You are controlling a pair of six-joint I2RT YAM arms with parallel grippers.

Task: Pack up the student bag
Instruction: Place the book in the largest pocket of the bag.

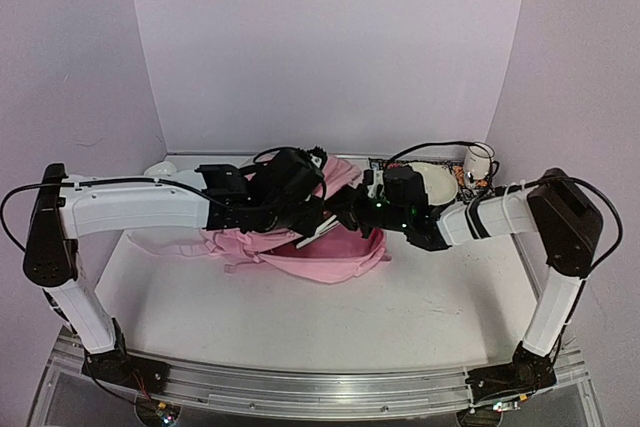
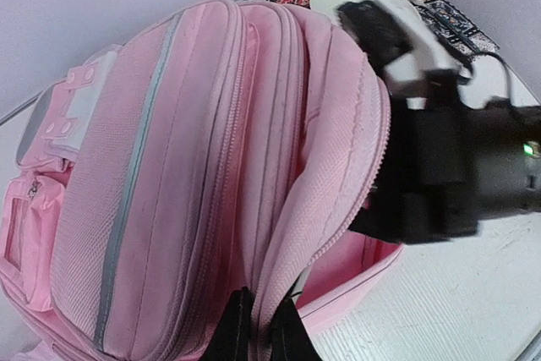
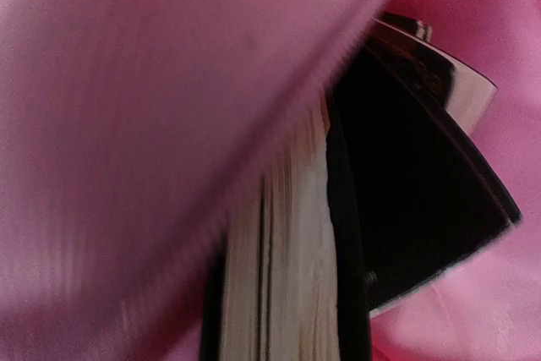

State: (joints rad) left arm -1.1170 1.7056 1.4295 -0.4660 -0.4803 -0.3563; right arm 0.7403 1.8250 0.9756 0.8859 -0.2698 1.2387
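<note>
The student bag (image 1: 320,252), a large pink backpack, lies in the middle of the table with its main compartment unzipped. My left gripper (image 2: 258,331) is shut on the zipper edge of the bag's upper flap (image 2: 338,175) and holds it up off the lower wall. My right gripper (image 3: 279,319) reaches into that opening and is shut on a thick book (image 3: 292,234), whose cream page edges run between its black fingers. A dark glossy cover (image 3: 423,183) lies just beyond, against the pink lining. From above, the book's corner (image 1: 315,230) shows under the flap.
Behind the right arm a patterned mat (image 1: 377,164) carries a cream plate (image 1: 437,180) and a white mug (image 1: 479,161). A white object (image 1: 160,169) lies at the far left. Lilac walls close off the back and both sides.
</note>
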